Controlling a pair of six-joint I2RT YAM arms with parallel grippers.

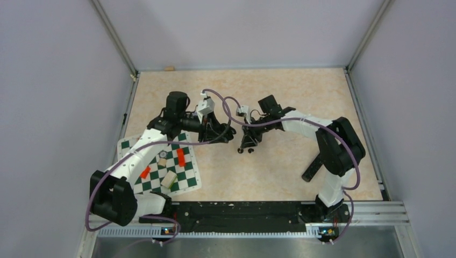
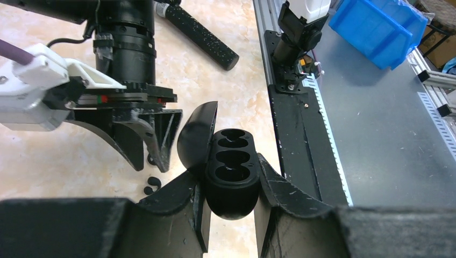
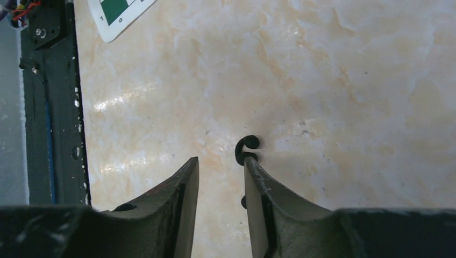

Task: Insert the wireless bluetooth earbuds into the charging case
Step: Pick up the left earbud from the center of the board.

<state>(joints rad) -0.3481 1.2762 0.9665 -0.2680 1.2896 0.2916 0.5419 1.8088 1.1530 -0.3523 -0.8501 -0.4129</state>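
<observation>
Two robot arms meet over a pale marbled table (image 1: 290,177). The left gripper (image 2: 230,185) is clamped on the charging case (image 2: 231,161), one finger on each long side. The lid (image 2: 197,134) is swung open, and both sockets (image 2: 232,172) face the camera, empty. The case looks dark in this view. It is a smooth, rigid pebble, so probably slippery. A hold across its body, clear of the hinge, seems the safest one.

The right gripper (image 3: 220,161) points down at the table, its fingers apart with nothing between them. The wireless bluetooth earbuds (image 3: 247,149) lie on the table near the case. One small hooked shape lies beyond the tip of the finger on the right of the wrist view, outside the gap. A second dark speck (partly hidden behind that finger) may be the other earbud. Each looks tiny, light and hard, apt to skid or flick away if nudged. A gentle pinch across the rounded body, with the fingers straddling it squarely, looks best.
</observation>
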